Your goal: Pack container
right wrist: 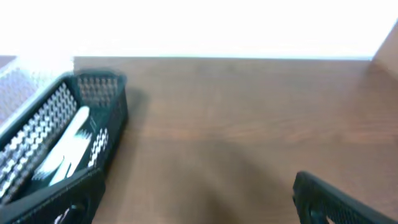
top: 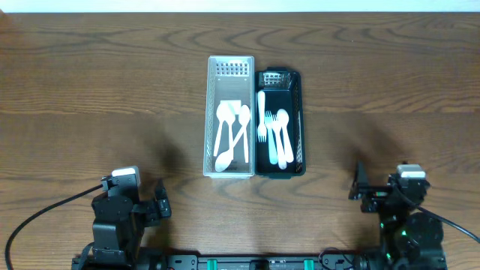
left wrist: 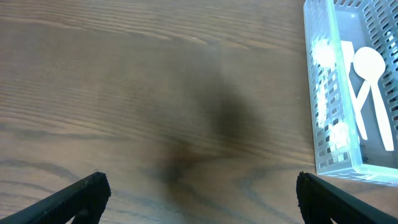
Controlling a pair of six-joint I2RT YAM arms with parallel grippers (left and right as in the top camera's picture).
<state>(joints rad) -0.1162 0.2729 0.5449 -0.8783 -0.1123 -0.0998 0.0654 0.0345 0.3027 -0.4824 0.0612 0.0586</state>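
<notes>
white basket (top: 208,112) holds spoons (top: 229,142), black basket (top: 301,127) cutlery (top: 277,139)

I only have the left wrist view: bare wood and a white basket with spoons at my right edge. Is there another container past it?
Observer: Yes. A black basket stands side by side with the white basket, on its right, and the two look to be touching.
Operator: Anything in the black one?
Observer: White cutlery lies lengthwise in it, and at least one piece is a fork.
Operator: Where is the right hand?
Observer: The right hand is open and empty. It is apart from both baskets, to the right of the black one and nearer the robot.
</notes>
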